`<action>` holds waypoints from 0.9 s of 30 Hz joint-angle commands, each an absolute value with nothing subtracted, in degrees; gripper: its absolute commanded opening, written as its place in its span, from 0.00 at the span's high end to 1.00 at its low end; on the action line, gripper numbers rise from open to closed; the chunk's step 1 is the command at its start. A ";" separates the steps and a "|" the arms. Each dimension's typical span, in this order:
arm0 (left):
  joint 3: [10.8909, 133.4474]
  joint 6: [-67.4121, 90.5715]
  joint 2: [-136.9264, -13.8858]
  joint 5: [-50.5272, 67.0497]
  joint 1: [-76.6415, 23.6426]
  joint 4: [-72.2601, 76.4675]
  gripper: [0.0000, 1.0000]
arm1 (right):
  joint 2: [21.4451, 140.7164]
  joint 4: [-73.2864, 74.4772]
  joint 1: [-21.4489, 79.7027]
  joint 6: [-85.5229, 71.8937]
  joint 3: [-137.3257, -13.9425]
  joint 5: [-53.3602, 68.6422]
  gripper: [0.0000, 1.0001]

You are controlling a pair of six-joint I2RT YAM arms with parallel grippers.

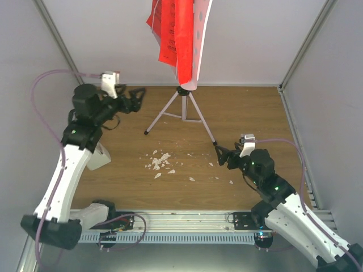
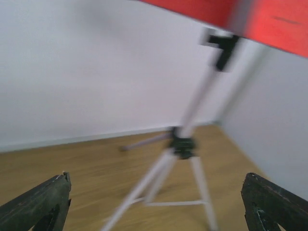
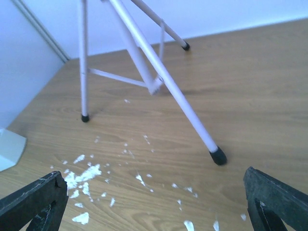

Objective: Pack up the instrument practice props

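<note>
The wooden desk [image 1: 255, 119] carries the music stand at its back middle. The stand is upright, so its long axis runs straight up. The pale perforated plate [image 1: 199, 39] is at the top with the red sheets [image 1: 173, 34] hanging against it, and the silver tripod legs [image 1: 164, 113] are splayed below a dark hub [image 1: 183, 90]. The left hand [image 1: 135, 101] is raised to about hub height, off to the stand's left and aimed at it. Its fingers [image 2: 38, 204] are spread wide with nothing between them, and the column sits in the gap's line of sight but apart from it. The right hand [image 1: 221, 157] is lower over the desk, also spread and holding nothing, well above and short of the black foot [image 3: 218, 155] of the near right leg, which slants up and away from it. So the right hand is the nearer one, but only to a foot. The left looks better placed to close across the upright column or hub, which I judge the likelier grasp. The small white metronome [image 1: 100, 157] stands at the desk's left edge, beside the left arm and well apart from both hands. White crumbs [image 1: 159, 161] lie scattered on the desk between the legs and the arm bases.
</note>
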State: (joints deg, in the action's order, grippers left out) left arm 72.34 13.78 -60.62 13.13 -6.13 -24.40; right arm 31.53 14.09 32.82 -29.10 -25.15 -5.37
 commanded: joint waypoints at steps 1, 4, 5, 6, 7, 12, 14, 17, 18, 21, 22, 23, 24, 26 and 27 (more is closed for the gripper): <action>72.55 16.42 -72.45 42.25 -11.10 -7.39 0.05 | 31.38 9.94 32.43 -24.75 -29.04 0.53 0.00; 72.69 15.21 -78.33 47.83 -11.61 -1.18 0.10 | 30.40 8.25 32.43 -24.06 -30.39 4.12 0.00; 73.66 13.27 -80.39 48.04 -11.61 -1.30 0.11 | 30.15 7.96 32.43 -24.04 -30.63 4.66 0.00; 74.91 11.29 -82.39 47.80 -11.68 -2.17 0.12 | 29.85 7.87 32.43 -24.09 -30.74 5.13 0.00; 76.15 9.44 -84.29 47.38 -11.69 -3.27 0.13 | 29.56 7.80 32.43 -24.12 -30.76 5.61 0.00; 78.59 3.00 -91.75 47.19 -11.60 -3.56 0.18 | 29.21 8.06 32.44 -24.49 -29.45 5.90 0.00; 79.66 1.63 -94.74 48.05 -11.52 -3.63 0.21 | 29.42 8.51 32.44 -24.83 -29.06 5.93 0.00; 81.43 0.36 -99.14 48.08 -11.47 -3.93 0.24 | 29.22 9.17 32.42 -25.30 -28.92 6.21 0.00; 82.05 -1.19 -100.35 47.79 -11.49 -4.11 0.24 | 29.00 9.35 32.41 -25.43 -28.87 6.18 0.00; 84.90 -2.87 -104.01 47.93 -11.49 -5.69 0.28 | 28.21 9.81 32.43 -25.47 -28.59 6.02 0.00; 86.17 -3.50 -105.21 48.46 -11.54 -6.59 0.29 | 28.07 9.98 32.41 -25.47 -28.49 5.96 0.01; 87.20 -4.12 -106.27 48.87 -11.62 -7.32 0.30 | 27.92 10.27 32.46 -25.43 -28.48 5.93 0.01; 88.07 -4.77 -107.20 48.93 -11.69 -7.72 0.31 | 27.82 10.50 32.46 -25.47 -28.48 5.84 0.00; 89.16 -5.82 -108.92 49.29 -11.86 -7.83 0.32 | 27.77 10.91 32.43 -25.57 -28.40 5.85 0.00; 89.64 -6.26 -109.69 51.04 -11.82 -7.59 0.32 | 27.75 11.04 32.43 -25.53 -28.35 5.92 0.00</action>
State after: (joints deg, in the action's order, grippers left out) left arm 86.54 -2.28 -107.63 47.48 -11.51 -8.43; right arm 28.36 9.63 32.82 -25.34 -28.88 5.26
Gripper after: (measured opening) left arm 0.682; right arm 0.995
